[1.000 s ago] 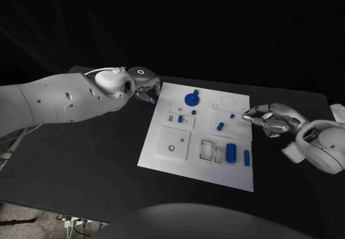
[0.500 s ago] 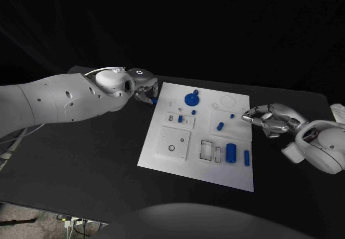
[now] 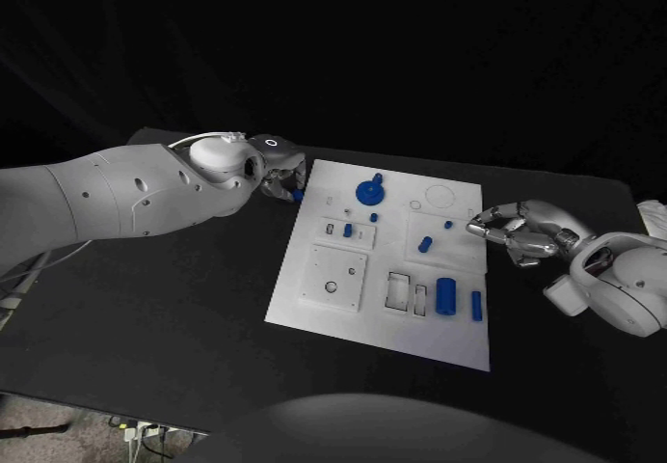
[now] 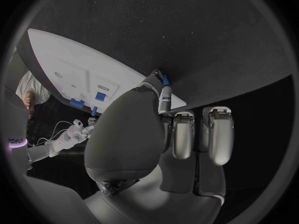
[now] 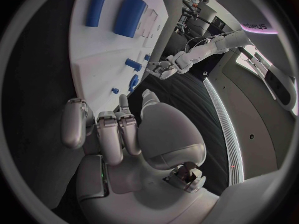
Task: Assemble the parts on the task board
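**Small blue part held at the board's far-left edge**

A small blue part is pinched at the fingertips of the left robot hand, just beside the far-left edge of the task board on the bench. From that robot hand, the board's openings lie to the right, so the part is judged to need carrying inward over the plate. The round blue part stands nearest. At the board's right edge, the right robot hand is seen with fingers curled in, nothing visibly held.
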You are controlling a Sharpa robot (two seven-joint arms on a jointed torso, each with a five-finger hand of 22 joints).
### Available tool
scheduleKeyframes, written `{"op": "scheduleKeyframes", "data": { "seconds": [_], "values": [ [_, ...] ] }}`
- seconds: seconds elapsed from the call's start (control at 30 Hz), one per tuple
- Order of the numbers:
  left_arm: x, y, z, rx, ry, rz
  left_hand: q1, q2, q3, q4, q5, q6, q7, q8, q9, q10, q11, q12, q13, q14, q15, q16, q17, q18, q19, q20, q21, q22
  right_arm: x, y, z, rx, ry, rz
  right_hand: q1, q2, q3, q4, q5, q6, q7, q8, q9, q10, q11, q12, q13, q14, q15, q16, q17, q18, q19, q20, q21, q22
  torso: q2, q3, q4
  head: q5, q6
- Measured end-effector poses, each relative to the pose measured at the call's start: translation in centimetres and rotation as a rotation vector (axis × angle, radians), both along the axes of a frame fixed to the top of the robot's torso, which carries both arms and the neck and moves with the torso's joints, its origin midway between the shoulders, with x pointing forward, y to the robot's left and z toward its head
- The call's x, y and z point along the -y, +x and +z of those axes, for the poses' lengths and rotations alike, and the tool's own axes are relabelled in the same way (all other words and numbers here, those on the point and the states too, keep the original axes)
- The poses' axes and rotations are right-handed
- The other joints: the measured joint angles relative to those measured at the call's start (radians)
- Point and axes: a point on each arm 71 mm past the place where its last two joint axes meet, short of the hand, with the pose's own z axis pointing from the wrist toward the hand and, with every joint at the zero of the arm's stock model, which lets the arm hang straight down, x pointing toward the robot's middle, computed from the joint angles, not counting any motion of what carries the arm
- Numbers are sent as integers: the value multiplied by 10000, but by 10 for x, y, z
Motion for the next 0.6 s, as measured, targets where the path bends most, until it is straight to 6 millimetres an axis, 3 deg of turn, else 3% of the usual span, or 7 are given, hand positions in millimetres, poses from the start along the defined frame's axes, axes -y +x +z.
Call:
{"op": "scheduleKeyframes", "data": {
  "seconds": [0.6],
  "values": [
    [4, 3, -4, -127, 51, -23, 42, 42, 83, 29, 80, 67, -11, -40, -21, 0, -1, 0, -2, 0, 0, 0, -2, 0, 0, 0, -1, 0, 0, 0, 0, -8, 4, 12, -2, -2, 0, 0, 0, 0, 0, 0, 1, -1, 2, 7, 0, 13, 12, 0, -1, 0, 1, 0, 0, -1, -3, 3, 3, -14, 0]
  ]
}}
